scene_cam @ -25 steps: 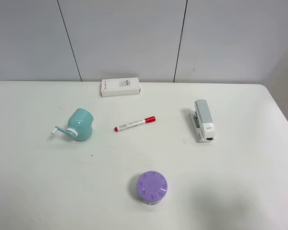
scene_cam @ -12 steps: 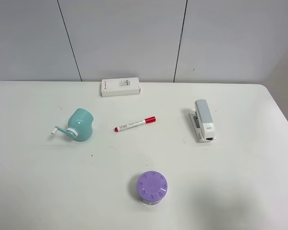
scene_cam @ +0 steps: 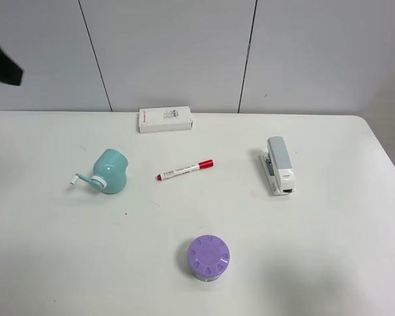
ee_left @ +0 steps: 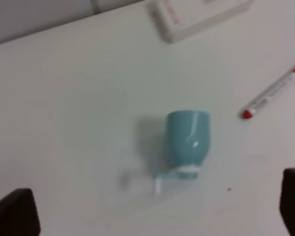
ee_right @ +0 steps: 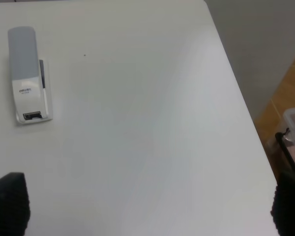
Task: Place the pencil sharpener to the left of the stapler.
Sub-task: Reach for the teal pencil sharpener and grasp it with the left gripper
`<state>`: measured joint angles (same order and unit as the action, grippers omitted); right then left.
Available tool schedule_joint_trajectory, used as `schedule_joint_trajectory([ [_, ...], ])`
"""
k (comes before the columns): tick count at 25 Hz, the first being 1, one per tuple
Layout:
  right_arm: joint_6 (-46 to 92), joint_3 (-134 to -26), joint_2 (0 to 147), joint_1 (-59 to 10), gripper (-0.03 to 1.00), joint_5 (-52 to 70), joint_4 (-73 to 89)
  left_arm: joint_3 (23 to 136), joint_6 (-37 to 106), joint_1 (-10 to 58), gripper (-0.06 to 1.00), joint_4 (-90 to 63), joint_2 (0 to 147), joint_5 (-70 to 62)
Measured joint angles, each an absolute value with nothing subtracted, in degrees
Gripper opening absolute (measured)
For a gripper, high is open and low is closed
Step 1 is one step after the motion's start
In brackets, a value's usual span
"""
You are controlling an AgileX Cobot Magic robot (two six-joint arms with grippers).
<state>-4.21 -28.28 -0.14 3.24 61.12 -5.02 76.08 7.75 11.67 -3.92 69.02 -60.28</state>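
Note:
The mint-teal pencil sharpener (scene_cam: 110, 171) lies on its side on the left half of the white table (scene_cam: 329, 263), its pale crank pointing left. The white stapler (scene_cam: 278, 165) with a grey top arm rests on the right half. In the left wrist view the sharpener (ee_left: 187, 140) is ahead of my open left gripper (ee_left: 152, 210), which hangs above the table with nothing between its dark fingertips (ee_left: 12, 214). My right gripper (ee_right: 147, 204) is open too and holds nothing. The stapler (ee_right: 27, 73) lies well ahead of it, to one side.
A red-capped marker (scene_cam: 184, 170) lies between sharpener and stapler. A white rectangular box (scene_cam: 165, 119) sits at the back edge, a purple lidded jar (scene_cam: 208, 257) near the front. A dark part of the left arm (scene_cam: 1, 66) shows at the far left. The table's right edge (ee_right: 236, 98) drops to the floor.
A dark part of the left arm has entered the exterior view at the upper left. The objects on the table have not moved.

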Motion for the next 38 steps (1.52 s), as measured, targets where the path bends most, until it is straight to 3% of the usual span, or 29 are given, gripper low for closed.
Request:
schedule_joint_trajectory([
  [4, -4.21, -28.28, -0.14, 3.24, 0.99, 61.12, -5.02, 80.61, 4.08, 18.20, 0.99, -3.26, 78.59, -60.35],
  [10, -4.21, -28.28, -0.14, 3.24, 0.99, 61.12, -5.02, 80.73, 1.51, 21.87, 0.99, -3.04, 89.84, -59.64],
  [26, -4.21, -28.28, -0.14, 3.24, 0.99, 61.12, -5.02, 80.80, -3.15, 22.05, 0.99, -3.75, 107.57, -57.33],
  [38, -4.21, -28.28, -0.14, 3.24, 0.99, 61.12, -5.02, 80.80, 0.00, 20.01, 0.99, -1.26, 112.17, -54.69],
])
